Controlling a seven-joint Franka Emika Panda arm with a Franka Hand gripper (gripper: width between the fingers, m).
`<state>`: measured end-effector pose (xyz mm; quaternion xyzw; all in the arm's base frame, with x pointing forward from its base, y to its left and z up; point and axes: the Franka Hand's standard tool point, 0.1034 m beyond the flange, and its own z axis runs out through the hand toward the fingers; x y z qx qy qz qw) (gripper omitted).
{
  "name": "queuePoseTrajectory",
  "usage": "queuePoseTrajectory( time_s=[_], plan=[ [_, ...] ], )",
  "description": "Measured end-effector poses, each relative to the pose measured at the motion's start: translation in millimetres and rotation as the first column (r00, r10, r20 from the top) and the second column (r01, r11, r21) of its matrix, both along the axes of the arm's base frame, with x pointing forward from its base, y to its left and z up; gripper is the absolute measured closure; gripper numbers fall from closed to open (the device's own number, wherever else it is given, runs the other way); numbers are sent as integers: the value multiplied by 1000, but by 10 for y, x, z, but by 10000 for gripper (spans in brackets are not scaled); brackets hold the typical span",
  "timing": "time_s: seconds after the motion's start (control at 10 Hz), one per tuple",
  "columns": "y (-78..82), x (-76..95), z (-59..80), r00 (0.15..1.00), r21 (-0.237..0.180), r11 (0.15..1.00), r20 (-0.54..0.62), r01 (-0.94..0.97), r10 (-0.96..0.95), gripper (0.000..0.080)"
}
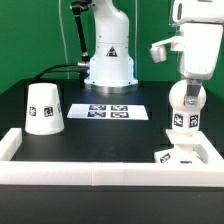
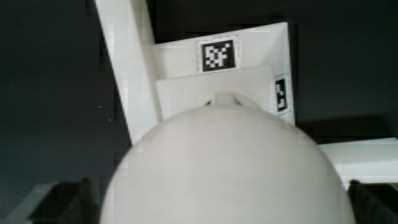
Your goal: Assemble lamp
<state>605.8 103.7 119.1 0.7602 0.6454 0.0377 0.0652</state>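
Observation:
My gripper (image 1: 183, 90) is open around the ball top of the white bulb (image 1: 181, 108), which stands upright, threaded end down, on the flat angular base (image 1: 178, 155). The base lies in the corner of the border frame at the exterior view's right. In the wrist view the bulb's ball (image 2: 222, 165) fills the middle between my dark fingers (image 2: 64, 203), with my gripper (image 2: 217, 205) open around it. The tagged base (image 2: 222, 60) shows beyond it. The tapered shade (image 1: 45, 108) stands rim down at the exterior view's left.
The long white border frame (image 1: 100, 165) runs along the front and up both sides; one rail shows in the wrist view (image 2: 121, 60). The marker board (image 1: 108, 112) lies mid-table. The arm's white pedestal (image 1: 108, 60) stands at the back.

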Motion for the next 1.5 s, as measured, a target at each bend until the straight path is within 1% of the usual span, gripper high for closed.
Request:
queuePoseTrajectory(
  time_s=[0.1, 0.5, 0.6, 0.7, 0.8, 0.9, 1.0, 1.1, 1.2, 1.3, 1.4, 1.5],
  plan=[
    [-4, 1, 0, 1000, 0, 1000, 0, 1, -1, 216],
    [-6, 1, 0, 1000, 4, 1000, 1, 29, -29, 222],
    [-2, 0, 0, 995, 18, 995, 3, 100, -100, 222],
    [-3, -3, -1, 969, 40, 969, 4, 245, -246, 222],
    [-4, -5, -3, 944, 52, 943, 3, 329, -330, 222],
    [-6, -8, -4, 897, 69, 895, 0, 440, -441, 222],
    [-1, -10, -5, 831, 88, 828, -4, 554, -556, 222],
    [7, -10, -4, 779, 100, 774, -8, 625, -627, 222],
    [11, -14, -5, 697, 114, 691, -16, 714, -717, 220],
    [14, -21, -7, 634, 120, 628, -24, 769, -773, 220],
    [13, -21, -7, 618, 123, 611, -25, 782, -786, 220],
    [15, -20, -7, 550, 134, 541, -35, 830, -835, 220]
  ],
)
